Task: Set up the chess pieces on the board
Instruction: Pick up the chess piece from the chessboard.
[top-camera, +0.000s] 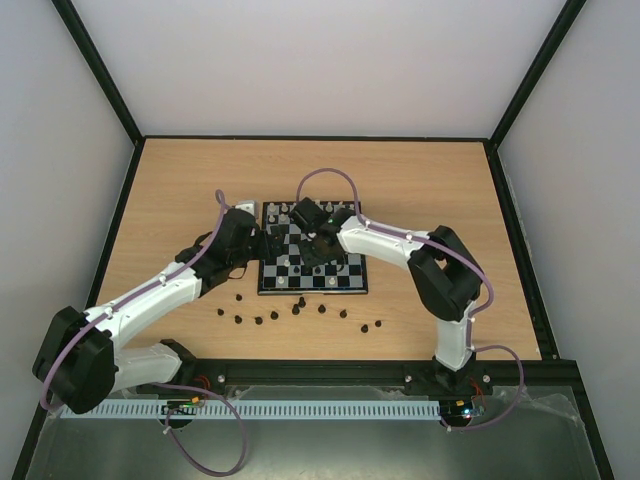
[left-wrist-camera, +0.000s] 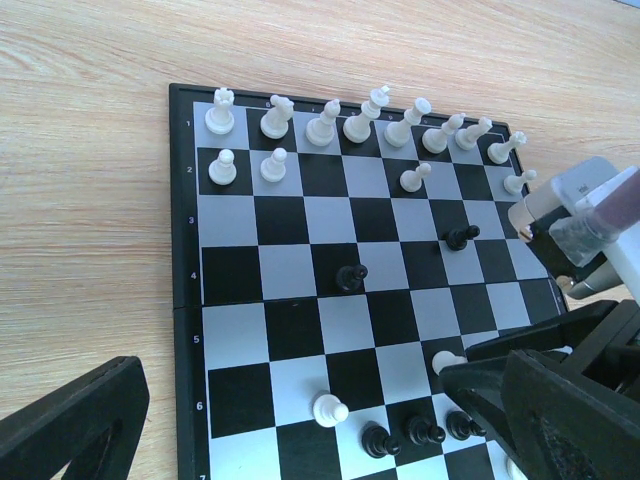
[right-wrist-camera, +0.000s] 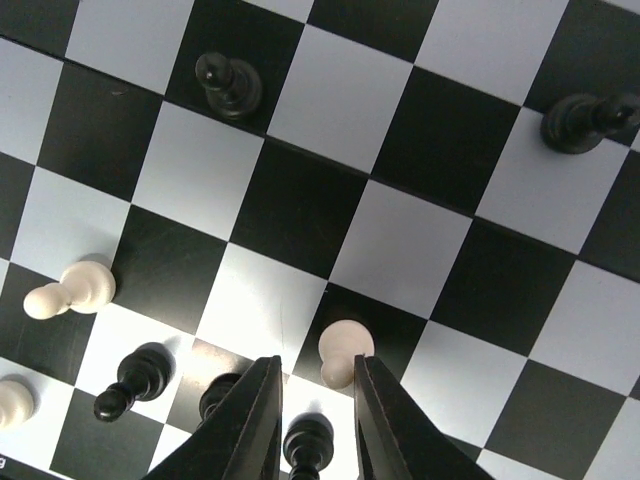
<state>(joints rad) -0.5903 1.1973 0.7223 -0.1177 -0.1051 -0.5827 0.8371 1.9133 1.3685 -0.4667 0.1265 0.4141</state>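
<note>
1. The white pawn (right-wrist-camera: 345, 345) stands on a dark square of the board (left-wrist-camera: 183, 250), a little right of its middle and toward its near edge.
2. It sits between the fingertips of the right gripper (right-wrist-camera: 316, 365), which comes down from above. The fingers are drawn close together. One overlaps the pawn's edge, and a sliver of square shows beside the other. I cannot tell whether they are clenched on it.
3. Three black pawns (right-wrist-camera: 130, 380) crowd the fingers on the near-edge side. One is partly hidden by a finger and one lies right under the gap.
4. A second white pawn (right-wrist-camera: 70, 290) stands about two squares off to one side.
5. Two more black pawns (right-wrist-camera: 228, 82) stand farther out, well apart from the fingers.
6. The white pieces (left-wrist-camera: 350, 120) line the board's far edge.
7. The left gripper (left-wrist-camera: 290, 385) hovers at the board's left edge, fingers spread wide and holding nothing.
8. Loose black pieces (top-camera: 297, 312) lie scattered on the table (top-camera: 430, 180), just off the board's near edge.
</note>
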